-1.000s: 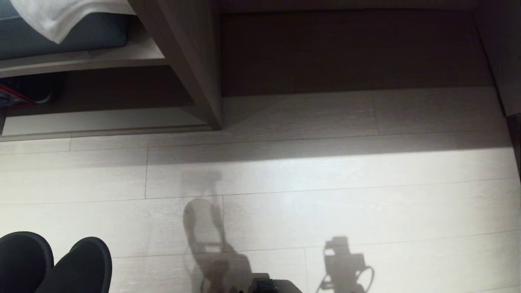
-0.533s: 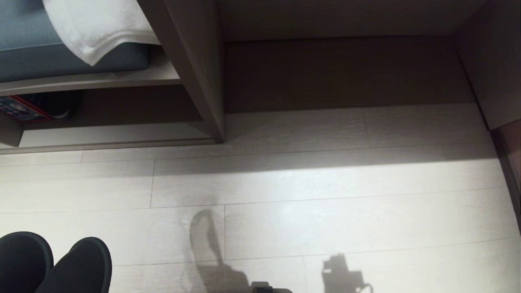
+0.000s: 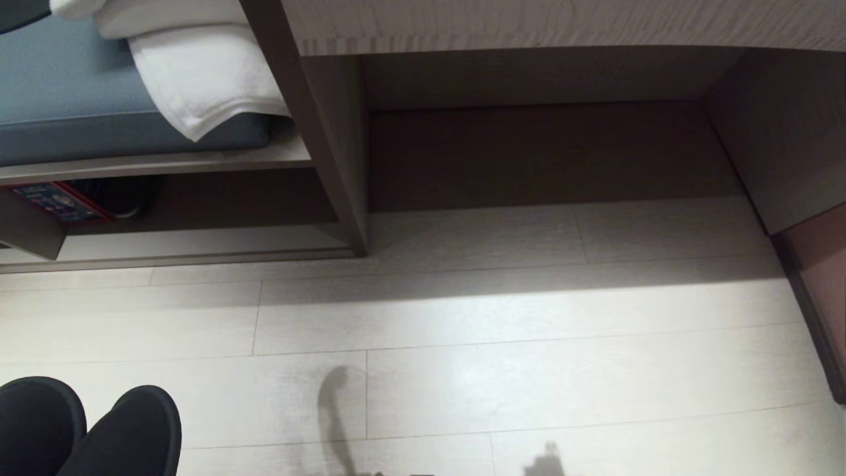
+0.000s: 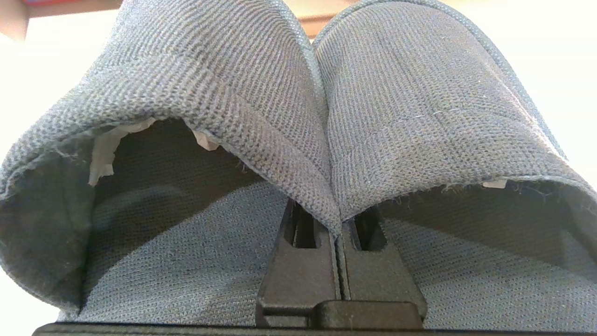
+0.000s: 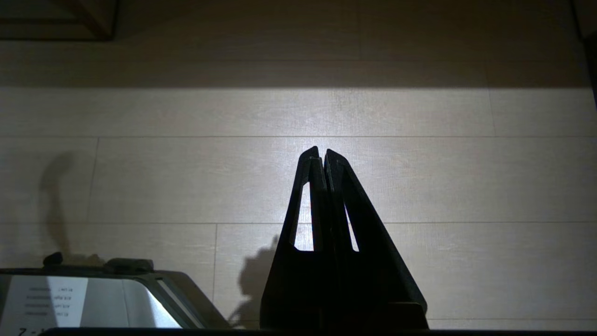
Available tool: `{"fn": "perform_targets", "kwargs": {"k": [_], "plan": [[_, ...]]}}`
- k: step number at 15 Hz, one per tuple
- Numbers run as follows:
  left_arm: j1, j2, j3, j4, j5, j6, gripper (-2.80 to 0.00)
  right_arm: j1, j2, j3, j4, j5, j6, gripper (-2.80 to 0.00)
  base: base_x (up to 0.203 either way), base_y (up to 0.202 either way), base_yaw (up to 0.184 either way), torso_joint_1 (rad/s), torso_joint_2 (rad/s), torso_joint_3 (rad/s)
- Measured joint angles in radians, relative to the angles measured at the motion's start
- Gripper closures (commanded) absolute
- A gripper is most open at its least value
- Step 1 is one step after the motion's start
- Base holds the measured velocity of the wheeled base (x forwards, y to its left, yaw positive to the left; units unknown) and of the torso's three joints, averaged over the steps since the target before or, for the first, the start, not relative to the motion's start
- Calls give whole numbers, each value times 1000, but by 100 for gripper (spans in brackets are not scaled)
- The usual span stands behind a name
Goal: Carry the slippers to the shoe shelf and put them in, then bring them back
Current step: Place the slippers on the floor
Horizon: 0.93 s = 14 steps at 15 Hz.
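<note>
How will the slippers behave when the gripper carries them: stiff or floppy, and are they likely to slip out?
The slippers look floppy: their knit uppers sag and fold where the left gripper pinches both inner edges together. They are probably light, since that thin pinch alone holds the pair. The coarse weave likely grips well, so slipping seems unlikely, though the free ends may swing.

A folded white towel [image 3: 198, 79] lies on the blue cushion [image 3: 73, 112], hanging over its front edge. The pale wood-plank floor [image 3: 462, 317] runs into the wide, dark desk kneehole [image 3: 542, 152].
</note>
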Motion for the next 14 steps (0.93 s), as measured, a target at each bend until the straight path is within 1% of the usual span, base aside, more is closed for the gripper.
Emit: {"fn": "perform_targets", "kwargs": {"k": [14], "plan": [[0,0,0,0,0,0,0,0,0,0,0,0,0,0,0,0,0,2,2,202]]}}
